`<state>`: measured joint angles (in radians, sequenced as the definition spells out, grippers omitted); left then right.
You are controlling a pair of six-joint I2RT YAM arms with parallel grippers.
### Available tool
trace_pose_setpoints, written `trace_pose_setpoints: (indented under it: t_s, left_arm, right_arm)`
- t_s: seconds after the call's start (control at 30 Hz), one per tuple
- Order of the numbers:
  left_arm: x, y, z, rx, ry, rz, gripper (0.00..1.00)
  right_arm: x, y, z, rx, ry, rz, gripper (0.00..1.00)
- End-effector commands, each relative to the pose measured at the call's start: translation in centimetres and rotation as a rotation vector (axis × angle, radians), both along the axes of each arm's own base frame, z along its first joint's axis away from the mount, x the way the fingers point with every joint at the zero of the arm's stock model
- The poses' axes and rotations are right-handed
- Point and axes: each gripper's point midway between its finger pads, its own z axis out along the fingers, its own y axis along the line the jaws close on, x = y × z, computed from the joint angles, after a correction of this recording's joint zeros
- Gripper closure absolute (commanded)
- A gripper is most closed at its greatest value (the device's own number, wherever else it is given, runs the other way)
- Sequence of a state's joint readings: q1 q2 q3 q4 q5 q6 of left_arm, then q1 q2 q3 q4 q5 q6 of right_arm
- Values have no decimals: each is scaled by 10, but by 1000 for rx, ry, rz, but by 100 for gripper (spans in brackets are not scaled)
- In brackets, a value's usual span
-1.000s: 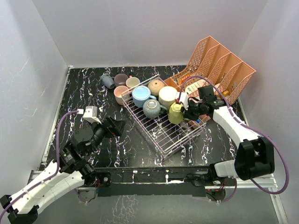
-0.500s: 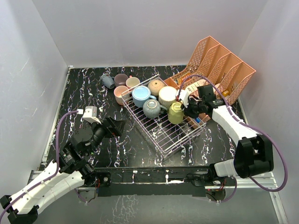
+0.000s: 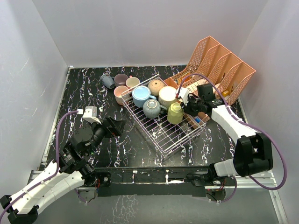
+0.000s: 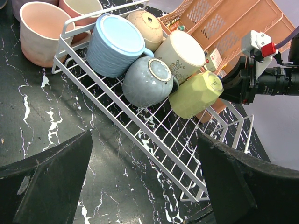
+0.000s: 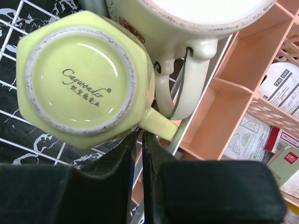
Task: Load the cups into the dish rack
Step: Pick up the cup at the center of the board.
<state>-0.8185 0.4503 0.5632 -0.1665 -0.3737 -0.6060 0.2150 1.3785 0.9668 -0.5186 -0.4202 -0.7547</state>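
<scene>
The wire dish rack [image 3: 164,136] lies diagonally mid-table and shows in the left wrist view [image 4: 154,135]. In it lie a light blue cup [image 3: 140,95], a grey-blue cup [image 3: 152,108], a cream cup [image 3: 167,95], a tan cup [image 3: 155,86] and a yellow-green cup [image 3: 175,113]. My right gripper [image 5: 141,135] is shut, its tips against the yellow-green cup [image 5: 81,77] just under its handle, nothing between them. My left gripper [image 3: 114,127] is open and empty, above the table left of the rack. Three cups [image 3: 121,79] and a pink cup [image 3: 121,93] stand beyond the rack's far-left end.
A salmon-pink lattice file organiser [image 3: 219,63] stands right behind the rack and my right gripper, with small boxes in it [image 5: 285,88]. White walls close in the black marbled table [image 3: 84,93] on three sides.
My right gripper has shifted slightly back by the yellow-green cup, which has barely moved. The left arm is still.
</scene>
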Motion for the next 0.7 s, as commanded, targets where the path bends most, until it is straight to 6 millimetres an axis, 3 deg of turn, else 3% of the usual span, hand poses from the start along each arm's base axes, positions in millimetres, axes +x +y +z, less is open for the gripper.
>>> trace_pose_setpoints:
  t_s: [0.0, 0.3, 0.47, 0.67]
  left_arm:
    - [0, 1, 15, -20, -29, 4, 8]
    - [-1, 2, 18, -22, -32, 1, 8]
    - [-1, 1, 18, -30, -33, -2, 8]
    - [0, -4, 18, -34, -29, -13, 8]
  right_arm:
    - [10, 7, 35, 39, -90, 15, 85]
    - [-27, 11, 44, 51, -60, 117, 83]
    - [-55, 24, 54, 98, -44, 263, 82]
    - [-61, 41, 59, 170, -36, 359, 82]
